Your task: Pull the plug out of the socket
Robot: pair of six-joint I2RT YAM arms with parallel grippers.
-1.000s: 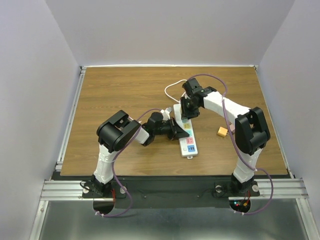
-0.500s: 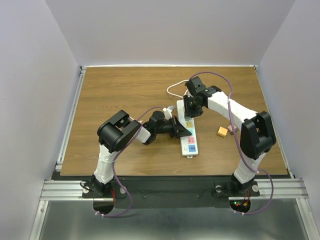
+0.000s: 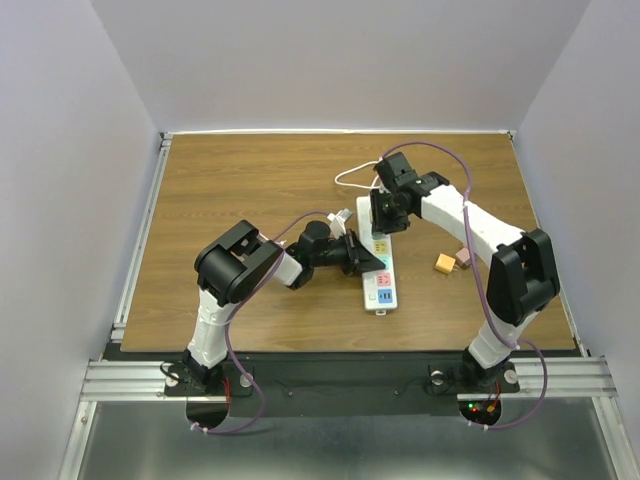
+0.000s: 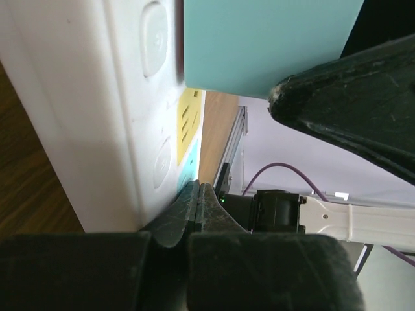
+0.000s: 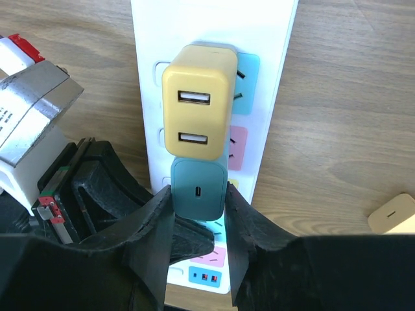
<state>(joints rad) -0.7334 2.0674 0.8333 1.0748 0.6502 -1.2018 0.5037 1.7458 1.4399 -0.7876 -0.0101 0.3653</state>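
Observation:
The socket [image 3: 380,292] is a long white strip lying mid-table, with its white cord [image 3: 350,175] running off behind it. In the right wrist view the socket [image 5: 214,23] holds a yellow USB plug [image 5: 198,100] and, just below it, a teal plug [image 5: 198,184]. My right gripper [image 5: 198,195] is shut on the teal plug, one finger on each side; from above the gripper [image 3: 386,215] stands over the strip. My left gripper [image 3: 366,262] is shut and empty. Its fingertips [image 4: 198,197] press on the socket [image 4: 84,129] next to the teal plug [image 4: 272,45].
A small orange block [image 3: 444,263] and a pinkish one [image 3: 463,257] lie right of the strip; the cream-coloured block [image 5: 394,214] shows at the right wrist view's edge. The white and grey thing left of the strip is the camera on my left gripper, also visible from above [image 3: 340,216].
My right gripper and forearm have shifted slightly right and toward the far end of the strip. The left arm has stayed pressed on the strip.

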